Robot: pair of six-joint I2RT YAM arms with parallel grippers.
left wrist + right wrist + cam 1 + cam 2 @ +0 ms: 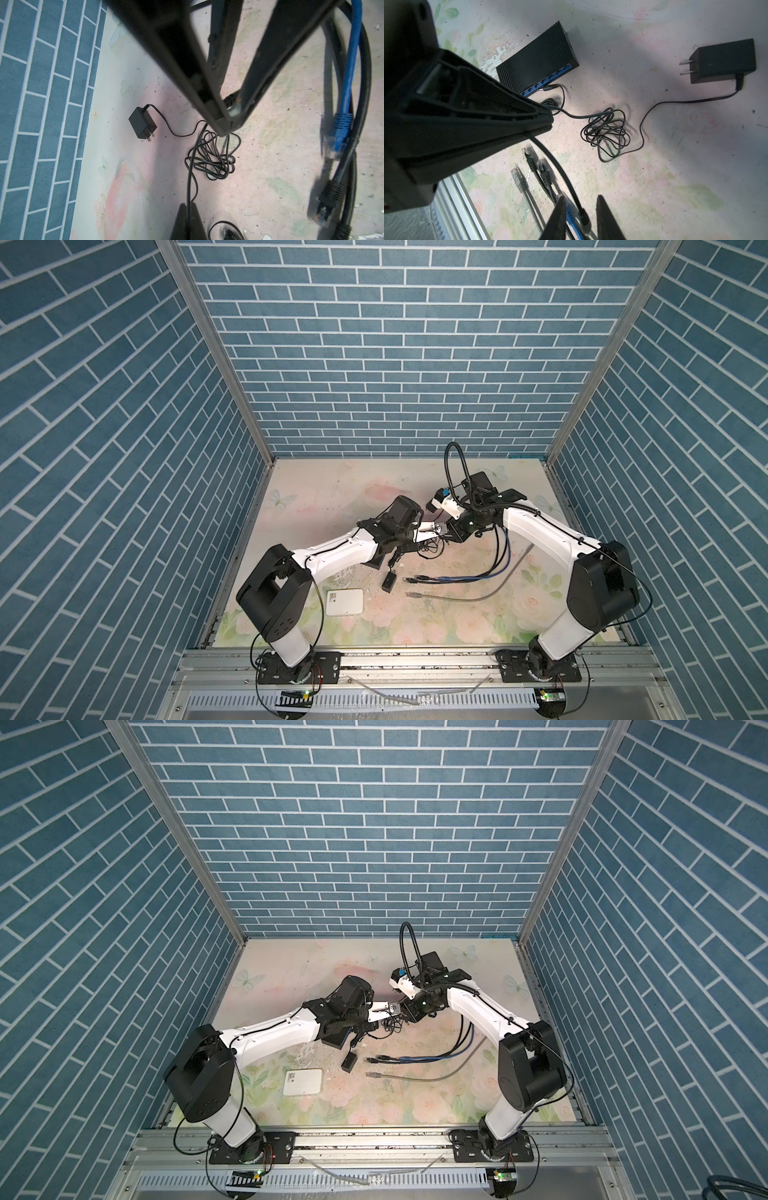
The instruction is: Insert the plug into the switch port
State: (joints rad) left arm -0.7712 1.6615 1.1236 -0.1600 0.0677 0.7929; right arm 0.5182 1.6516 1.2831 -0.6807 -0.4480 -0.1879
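above the table [675, 176], left fingers [508, 116] pinch the cord [581, 116].

The table [316, 489] is overlooked steeply from high above in both top views. The adapter [141, 124] is shared by both close wrist views.

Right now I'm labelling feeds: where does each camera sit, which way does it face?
Both top views: high over arm bases, looking down at table; both arms show.
Left wrist: on left arm, looking down at adapter; its shut jaws show.
Right wrist: on right arm, looking down at switch; its jaws show.
Wrist views share cable coil.
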